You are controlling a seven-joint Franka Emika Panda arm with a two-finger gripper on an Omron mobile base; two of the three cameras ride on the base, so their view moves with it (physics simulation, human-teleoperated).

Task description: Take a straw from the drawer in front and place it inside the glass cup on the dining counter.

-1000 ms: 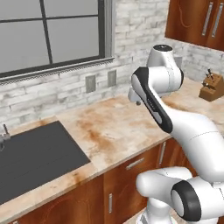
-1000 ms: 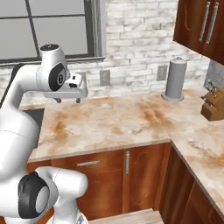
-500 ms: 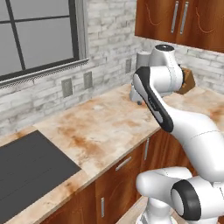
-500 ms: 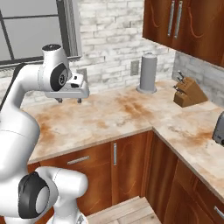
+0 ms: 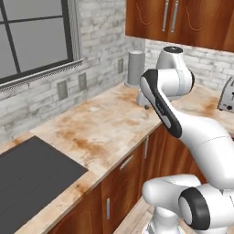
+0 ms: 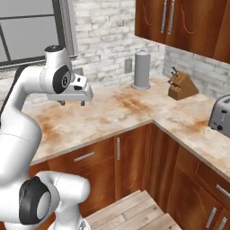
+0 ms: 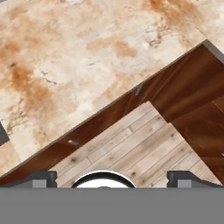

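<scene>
drawer (image 6: 84,156) shut under counter (image 6: 134,108), claw (image 6: 72,103) spread wide, empty.

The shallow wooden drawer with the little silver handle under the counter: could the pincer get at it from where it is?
Probably yes: the open pincer hangs over the floor in front of the marble countertop, and nothing stands before the drawer.

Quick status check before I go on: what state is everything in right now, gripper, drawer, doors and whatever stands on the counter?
gripper: open, empty, over the floor in front of the counter.
drawer: shut, straw not yet taken.
lower cabinet door: shut.
upper cabinet doors: shut.
paper towel roll: upright by the wall.
knife block: upright, knives in it.
</scene>
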